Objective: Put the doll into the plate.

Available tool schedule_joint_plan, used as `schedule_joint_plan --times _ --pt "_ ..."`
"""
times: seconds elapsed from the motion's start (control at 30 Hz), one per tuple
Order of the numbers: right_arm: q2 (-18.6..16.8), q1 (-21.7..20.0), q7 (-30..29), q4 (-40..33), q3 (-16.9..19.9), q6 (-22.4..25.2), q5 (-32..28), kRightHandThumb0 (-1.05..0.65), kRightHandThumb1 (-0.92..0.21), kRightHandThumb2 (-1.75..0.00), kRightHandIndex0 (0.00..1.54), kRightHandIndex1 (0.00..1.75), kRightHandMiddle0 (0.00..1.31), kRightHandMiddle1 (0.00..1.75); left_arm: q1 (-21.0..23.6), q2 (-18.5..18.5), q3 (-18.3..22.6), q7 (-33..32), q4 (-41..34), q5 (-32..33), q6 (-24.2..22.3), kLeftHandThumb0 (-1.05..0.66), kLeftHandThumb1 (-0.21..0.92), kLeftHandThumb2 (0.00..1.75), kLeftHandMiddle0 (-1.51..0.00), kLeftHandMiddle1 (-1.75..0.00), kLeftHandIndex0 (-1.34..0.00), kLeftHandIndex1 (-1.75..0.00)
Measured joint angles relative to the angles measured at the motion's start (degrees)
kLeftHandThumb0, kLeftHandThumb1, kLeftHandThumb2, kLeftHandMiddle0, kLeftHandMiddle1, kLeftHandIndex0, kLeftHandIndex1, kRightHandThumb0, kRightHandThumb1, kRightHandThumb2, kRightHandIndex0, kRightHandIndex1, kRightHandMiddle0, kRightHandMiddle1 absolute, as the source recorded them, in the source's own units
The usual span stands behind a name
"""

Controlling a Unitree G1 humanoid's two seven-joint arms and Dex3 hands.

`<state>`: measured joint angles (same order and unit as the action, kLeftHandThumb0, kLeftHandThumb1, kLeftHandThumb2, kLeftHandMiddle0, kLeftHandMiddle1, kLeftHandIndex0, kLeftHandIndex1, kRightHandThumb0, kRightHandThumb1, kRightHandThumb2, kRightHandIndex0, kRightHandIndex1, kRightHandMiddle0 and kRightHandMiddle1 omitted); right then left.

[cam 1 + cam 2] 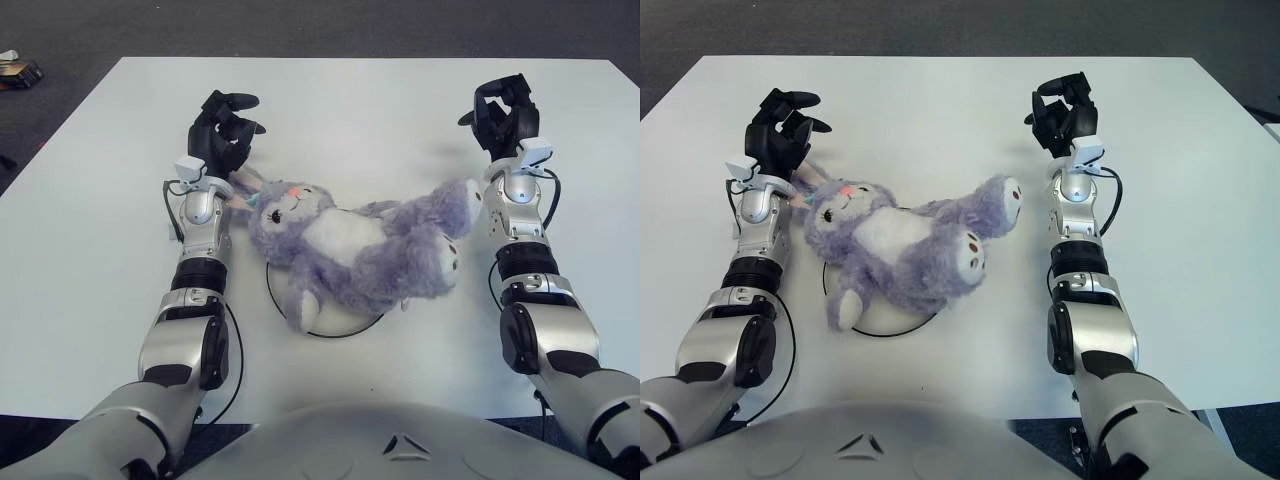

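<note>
A purple and white plush rabbit doll [350, 250] lies on its back across a white plate with a dark rim [345, 331], mostly covering it. Its head points left and its feet point right. My left hand [226, 128] is just beyond the doll's ears, fingers curled and holding nothing. My right hand [506, 112] is above and right of the doll's feet, fingers loosely curled and empty. Neither hand touches the doll's body.
The white table [380, 120] stretches behind and beside the doll. Dark carpet surrounds the table, with a small object [18, 70] on the floor at the far left. My forearms flank the plate on both sides.
</note>
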<state>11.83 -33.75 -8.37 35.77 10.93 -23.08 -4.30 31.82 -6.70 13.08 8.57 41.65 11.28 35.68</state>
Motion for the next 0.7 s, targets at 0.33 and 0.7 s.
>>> schedule_joint_plan --times 0.33,0.7 --pt "0.1 2.6 -1.4 -2.4 -0.1 2.8 2.2 -0.35 -0.92 -0.4 0.62 1.51 0.32 1.62 -0.3 0.4 0.1 0.4 -0.2 0.2 0.3 -0.01 0.85 0.34 -0.51 -1.53 -0.52 -1.17" --pt "0.0 5.9 -1.6 -3.4 -0.6 5.8 3.8 -0.35 -0.92 -0.39 0.63 1.54 0.34 1.61 -2.2 1.1 -0.2 1.4 -1.0 0.5 0.2 -0.01 0.74 0.55 -0.5 -1.58 -0.5 -1.23"
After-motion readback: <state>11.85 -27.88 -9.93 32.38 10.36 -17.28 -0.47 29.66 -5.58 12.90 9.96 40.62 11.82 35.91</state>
